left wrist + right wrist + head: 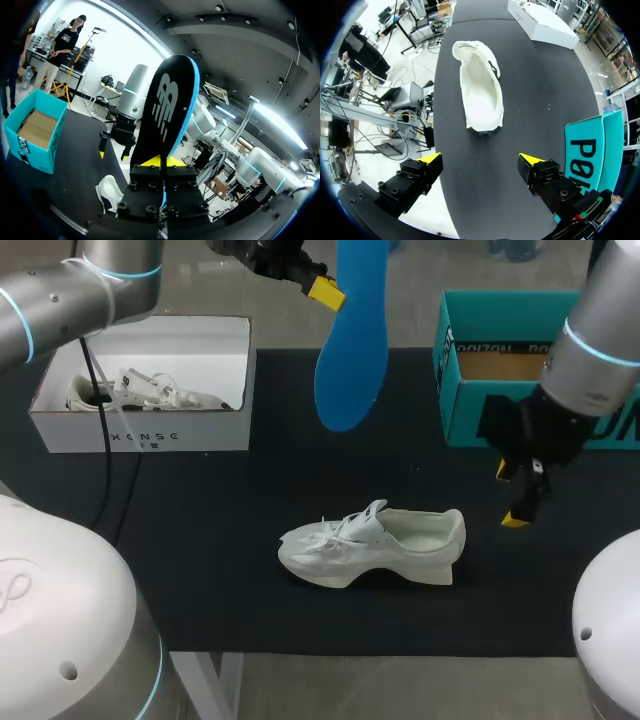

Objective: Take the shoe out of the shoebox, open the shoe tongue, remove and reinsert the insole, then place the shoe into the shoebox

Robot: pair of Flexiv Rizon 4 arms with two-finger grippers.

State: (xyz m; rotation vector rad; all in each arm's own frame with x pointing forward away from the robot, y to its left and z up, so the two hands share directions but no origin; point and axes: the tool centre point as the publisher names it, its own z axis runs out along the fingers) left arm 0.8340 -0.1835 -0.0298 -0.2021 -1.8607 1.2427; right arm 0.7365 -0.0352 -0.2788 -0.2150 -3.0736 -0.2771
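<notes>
A white shoe (pixel 375 545) lies on its sole on the black mat, toe toward the left; the right wrist view shows it (pixel 479 92) ahead of the fingers, its inside bare. My left gripper (pixel 322 288) is raised high above the mat's far side, shut on the blue insole (pixel 353 335), which hangs down from it. In the left wrist view the insole (pixel 167 110) stands up from the gripper (pixel 160 162), black printed face toward the camera. My right gripper (pixel 520 495) hovers open just right of the shoe's heel; its yellow-tipped fingers (pixel 431 159) stand wide apart over the mat.
A teal shoebox (pixel 480 365) stands open at the back right, behind my right arm. At the back left, a white shoebox (pixel 150 430) holds another white shoe (pixel 150 390). A black cable (pixel 108 450) hangs from my left arm in front of that box.
</notes>
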